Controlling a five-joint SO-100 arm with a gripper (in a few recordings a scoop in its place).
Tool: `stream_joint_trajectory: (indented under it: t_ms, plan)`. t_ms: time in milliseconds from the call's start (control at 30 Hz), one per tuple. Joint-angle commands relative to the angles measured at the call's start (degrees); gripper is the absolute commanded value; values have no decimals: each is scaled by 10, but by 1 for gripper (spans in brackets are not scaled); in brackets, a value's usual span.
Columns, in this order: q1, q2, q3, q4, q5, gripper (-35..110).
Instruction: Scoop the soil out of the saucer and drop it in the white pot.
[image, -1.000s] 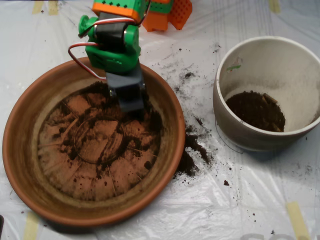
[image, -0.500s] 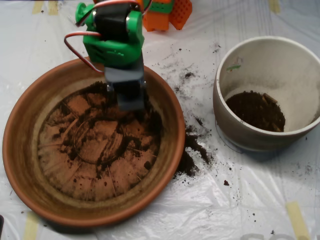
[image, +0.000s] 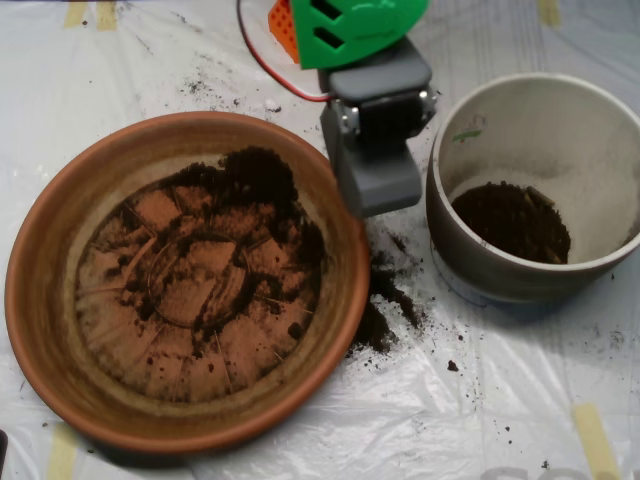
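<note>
Jaws (image: 378, 190) between saucer (image: 50, 300), white pot (image: 450, 250).

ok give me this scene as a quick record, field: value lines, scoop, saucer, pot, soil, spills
scoop: grey scoop between the saucer and the white pot, over the saucer's right rim
saucer: terracotta saucer on the left, thin soil smeared over its base, thickest clump at upper middle
white pot: white pot on the right, upright, dark soil at its bottom
spilled soil: spilled soil on the plastic sheet between saucer and pot, plus scattered crumbs above the saucer
arm: green arm part at top centre
</note>
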Motion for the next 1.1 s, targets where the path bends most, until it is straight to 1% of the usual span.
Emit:
stream_joint_trajectory:
  t_ms: [0, 100, 200, 400, 433, 533, 700, 867, 1067]
  plan:
    - [-60, 84, -41, -6, 3, 0]
    - [-97, 135, 0, -44, -3, 0]
    - [-133, 164, 3, -52, -8, 0]
    - [-194, 142, 29, -62, -37, 1]
    - [-200, 135, 42, -64, -40, 8]
    - [-207, 129, 80, -79, -46, 35]
    - [-203, 145, 94, -82, -44, 35]
    - [-194, 161, 69, -61, -37, 35]
    - [-153, 200, 79, -56, -28, 34]
